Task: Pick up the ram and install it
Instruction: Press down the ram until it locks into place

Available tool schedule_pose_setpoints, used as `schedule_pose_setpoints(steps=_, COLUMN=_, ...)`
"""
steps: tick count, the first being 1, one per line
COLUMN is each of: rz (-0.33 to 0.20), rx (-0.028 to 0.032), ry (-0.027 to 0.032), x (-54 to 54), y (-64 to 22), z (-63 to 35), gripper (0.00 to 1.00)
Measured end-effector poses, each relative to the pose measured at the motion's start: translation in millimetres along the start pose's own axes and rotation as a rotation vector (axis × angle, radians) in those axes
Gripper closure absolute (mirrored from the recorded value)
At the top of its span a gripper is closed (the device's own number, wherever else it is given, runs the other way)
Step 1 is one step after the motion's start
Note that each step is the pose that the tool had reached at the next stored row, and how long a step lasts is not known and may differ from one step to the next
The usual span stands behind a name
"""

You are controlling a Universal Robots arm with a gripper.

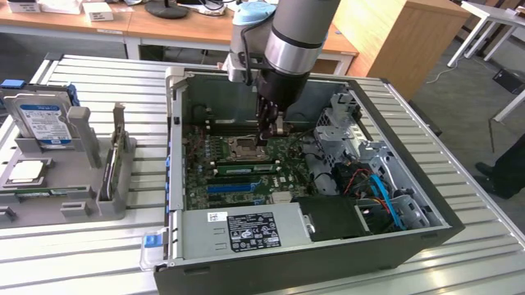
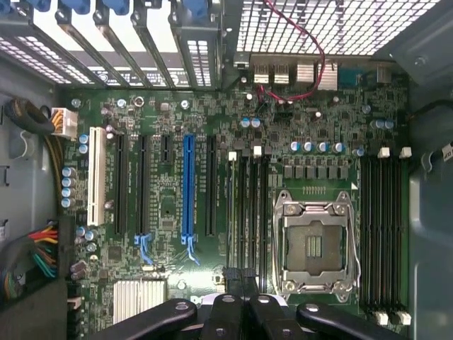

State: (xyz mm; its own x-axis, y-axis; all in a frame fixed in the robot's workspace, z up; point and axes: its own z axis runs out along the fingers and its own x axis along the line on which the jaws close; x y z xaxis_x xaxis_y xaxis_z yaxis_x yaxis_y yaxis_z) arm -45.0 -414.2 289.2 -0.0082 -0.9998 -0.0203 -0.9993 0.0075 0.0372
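Observation:
The ram (image 1: 243, 166) is a thin green stick standing in a slot on the motherboard (image 1: 215, 150), between the CPU socket (image 1: 244, 147) and the blue slot (image 1: 232, 186). In the wrist view I see the ram (image 2: 230, 212) edge-on as a narrow line beside the black memory slots (image 2: 252, 212). My gripper (image 1: 269, 140) hangs inside the open computer case, just above the board by the CPU socket and next to the stick. Its black fingertips (image 2: 233, 283) sit together over the ends of those slots. The gripper (image 2: 244, 287) is shut, with nothing visible between them.
The case walls (image 1: 176, 153), the drive cage (image 1: 348, 132) and blue and black cables (image 1: 377, 187) ring the board. The power supply (image 1: 246, 230) fills the near end. A grey tray (image 1: 94, 209) at the exterior view's left holds a hard drive (image 1: 45, 123) and an upright bracketed card (image 1: 115, 153).

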Motion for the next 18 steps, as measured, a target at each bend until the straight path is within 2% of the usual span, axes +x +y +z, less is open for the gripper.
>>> schedule_pose_setpoints(steps=14, rz=0.001, rx=0.0002, ry=0.0000, x=0.0, y=0.0, z=0.0, gripper=0.89)
schedule_pose_setpoints(steps=18, rz=0.040, rx=0.0042, ry=-0.0017, x=-0.4, y=0.3, z=0.1, gripper=0.89)
